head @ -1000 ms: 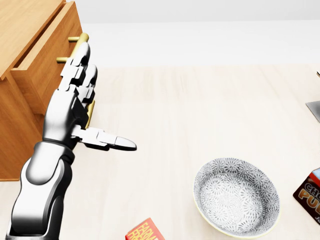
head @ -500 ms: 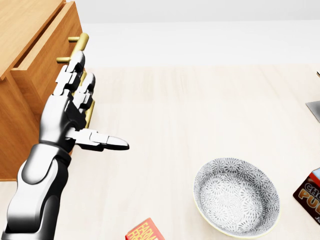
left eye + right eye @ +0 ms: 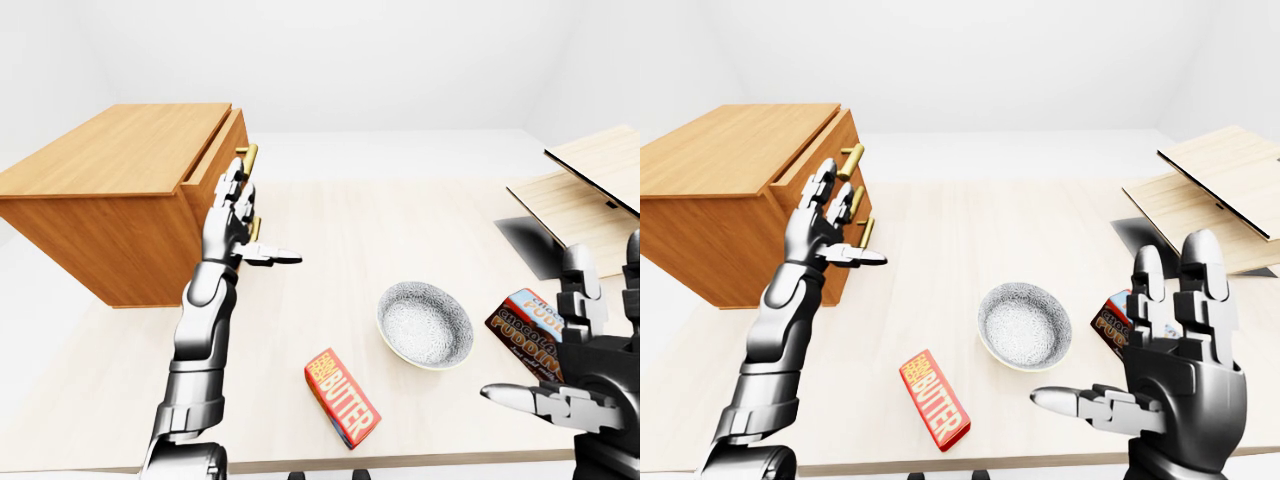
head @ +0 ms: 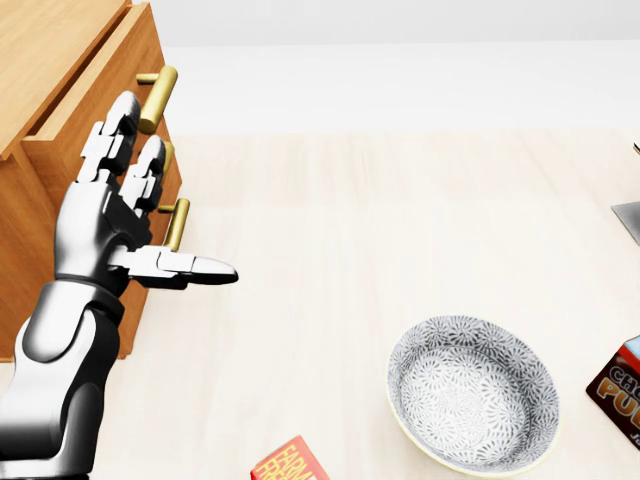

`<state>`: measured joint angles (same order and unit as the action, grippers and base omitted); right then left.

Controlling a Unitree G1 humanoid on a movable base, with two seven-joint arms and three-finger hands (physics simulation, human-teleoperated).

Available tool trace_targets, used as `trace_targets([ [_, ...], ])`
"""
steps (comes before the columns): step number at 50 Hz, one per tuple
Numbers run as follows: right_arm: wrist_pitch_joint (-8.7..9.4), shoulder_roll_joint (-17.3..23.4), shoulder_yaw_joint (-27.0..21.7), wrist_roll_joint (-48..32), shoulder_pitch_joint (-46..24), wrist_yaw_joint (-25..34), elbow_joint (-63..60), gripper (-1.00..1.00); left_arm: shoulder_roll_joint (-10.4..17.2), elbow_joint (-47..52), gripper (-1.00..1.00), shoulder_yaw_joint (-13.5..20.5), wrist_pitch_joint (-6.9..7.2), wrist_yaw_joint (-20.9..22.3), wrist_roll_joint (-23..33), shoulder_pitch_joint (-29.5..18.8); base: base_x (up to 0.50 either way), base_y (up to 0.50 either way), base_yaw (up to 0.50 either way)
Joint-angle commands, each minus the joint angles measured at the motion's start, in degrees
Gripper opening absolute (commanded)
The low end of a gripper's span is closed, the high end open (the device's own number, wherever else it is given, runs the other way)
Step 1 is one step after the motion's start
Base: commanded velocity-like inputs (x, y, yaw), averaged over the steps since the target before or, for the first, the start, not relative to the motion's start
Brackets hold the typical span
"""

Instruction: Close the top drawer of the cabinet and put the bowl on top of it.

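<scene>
A wooden cabinet (image 3: 120,170) stands at the left of the table. Its top drawer (image 4: 90,140) sticks out a little, and a brass handle (image 4: 157,98) shows on its face. My left hand (image 4: 150,200) is open, fingers straight and close to the drawer front, thumb pointing right. A grey patterned bowl (image 4: 472,392) sits upright on the table at lower right, empty and well apart from that hand. At the bottom right of the right-eye view my right hand (image 3: 1140,350) hangs open, to the right of the bowl and holding nothing.
A red butter box (image 3: 342,396) lies near the table's bottom edge. A chocolate pudding box (image 3: 525,320) lies right of the bowl. Wooden boards (image 3: 590,190) over a dark patch (image 3: 530,245) stand at far right. A second brass handle (image 4: 177,223) sits lower on the cabinet.
My left hand has slid left and slightly up toward the drawer front, uncovering the upper brass handle. The drawer, the bowl and the camera have not visibly moved.
</scene>
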<state>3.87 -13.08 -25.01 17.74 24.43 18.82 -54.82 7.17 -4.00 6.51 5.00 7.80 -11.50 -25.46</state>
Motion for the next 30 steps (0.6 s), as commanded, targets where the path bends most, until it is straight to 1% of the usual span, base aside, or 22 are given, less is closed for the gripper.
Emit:
trace_targets([
  [1,0.6,-0.34,-0.35,0.67,0.71,0.39,-1.23,1.0,1.57,-9.05,1.0,1.06,0.0,-1.12,-0.99,-4.71,0.0,0.0,0.0],
  [7,0.45,-0.59,-0.45,0.44,0.41,0.77,-0.88,1.0,2.13,-10.94,1.0,1.12,0.0,-1.57,-1.4,-5.48,0.0,0.0,0.0],
  [13,1.13,-0.82,-1.67,1.64,0.5,1.08,-1.84,1.0,3.05,-14.61,1.0,1.62,0.0,-1.79,-1.68,-7.28,0.0,0.0,0.0],
  [17,1.13,-0.45,-2.51,2.14,-0.38,0.86,-1.39,1.0,3.44,-15.04,1.0,1.72,0.0,-2.02,-2.06,-7.87,0.0,0.0,0.0],
  [21,1.03,-0.73,-2.11,1.63,-0.25,1.13,-1.03,1.0,3.97,-16.9,1.0,2.2,0.0,-2.01,-2.5,-8.62,0.0,0.0,0.0],
  [24,1.08,-0.64,-2.1,1.7,-0.29,1.04,-1.0,1.0,4.27,-15.72,1.0,2.49,0.0,-2.41,-3.19,-8.26,0.0,0.0,0.0],
  [29,0.58,-0.49,-1.42,0.99,-0.52,0.84,-0.29,1.0,4.69,-14.59,1.0,2.78,0.0,-3.01,-4.03,-8.12,0.0,0.0,0.0],
  [30,0.75,-0.51,-1.36,1.14,-0.22,0.82,-0.71,1.0,4.73,-14.21,1.0,2.78,0.0,-3.23,-4.1,-8.02,0.0,0.0,0.0],
])
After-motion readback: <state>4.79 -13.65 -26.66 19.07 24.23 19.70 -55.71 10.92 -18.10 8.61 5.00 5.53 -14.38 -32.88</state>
